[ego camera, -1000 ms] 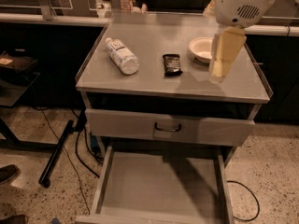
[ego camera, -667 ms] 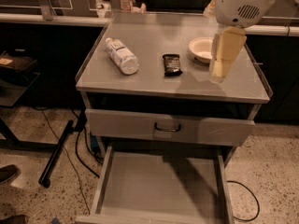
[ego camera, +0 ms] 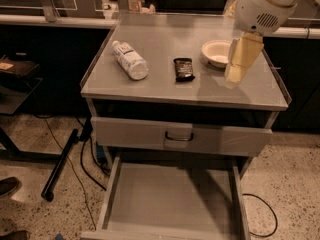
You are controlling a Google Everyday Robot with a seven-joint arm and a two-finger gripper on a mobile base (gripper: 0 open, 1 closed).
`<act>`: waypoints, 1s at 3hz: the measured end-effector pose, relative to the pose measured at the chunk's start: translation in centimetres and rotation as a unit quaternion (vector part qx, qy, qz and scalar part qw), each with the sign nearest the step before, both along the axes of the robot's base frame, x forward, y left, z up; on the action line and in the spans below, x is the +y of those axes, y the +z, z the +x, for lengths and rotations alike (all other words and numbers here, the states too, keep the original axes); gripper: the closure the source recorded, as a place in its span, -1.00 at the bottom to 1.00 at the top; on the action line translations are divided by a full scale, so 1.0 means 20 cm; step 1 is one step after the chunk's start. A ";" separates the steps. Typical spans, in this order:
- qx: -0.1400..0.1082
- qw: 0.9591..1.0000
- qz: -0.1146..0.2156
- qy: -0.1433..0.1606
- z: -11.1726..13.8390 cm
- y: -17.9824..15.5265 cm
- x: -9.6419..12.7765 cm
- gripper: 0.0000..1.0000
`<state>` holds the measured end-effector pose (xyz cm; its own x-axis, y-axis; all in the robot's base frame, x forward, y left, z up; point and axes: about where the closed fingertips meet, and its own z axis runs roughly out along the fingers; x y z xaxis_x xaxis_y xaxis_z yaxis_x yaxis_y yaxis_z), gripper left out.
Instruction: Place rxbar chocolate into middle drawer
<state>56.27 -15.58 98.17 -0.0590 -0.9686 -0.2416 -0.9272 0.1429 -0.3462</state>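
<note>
The rxbar chocolate (ego camera: 183,69), a small dark flat bar, lies on the grey cabinet top (ego camera: 165,89) near its middle. The middle drawer (ego camera: 170,196) is pulled out below, wide and shallow with a bare grey floor. My gripper (ego camera: 234,77), pale yellow under a white wrist, hangs over the right side of the cabinet top. It is to the right of the bar and apart from it, and holds nothing that I can see.
A clear plastic water bottle (ego camera: 130,60) lies on the left of the top. A white bowl (ego camera: 216,52) stands just behind the gripper. A shut grey drawer front with a loop handle (ego camera: 179,136) sits above the open drawer. Cables (ego camera: 87,159) and a black stand leg (ego camera: 60,166) lie on the floor at left.
</note>
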 end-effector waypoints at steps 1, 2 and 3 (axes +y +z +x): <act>0.009 1.000 0.018 -0.017 0.04 -0.08 -0.05 -1.00; 0.010 1.000 0.019 -0.017 0.04 -0.09 -0.05 -1.00; 0.003 0.999 0.031 -0.013 0.04 -0.09 -0.05 -1.00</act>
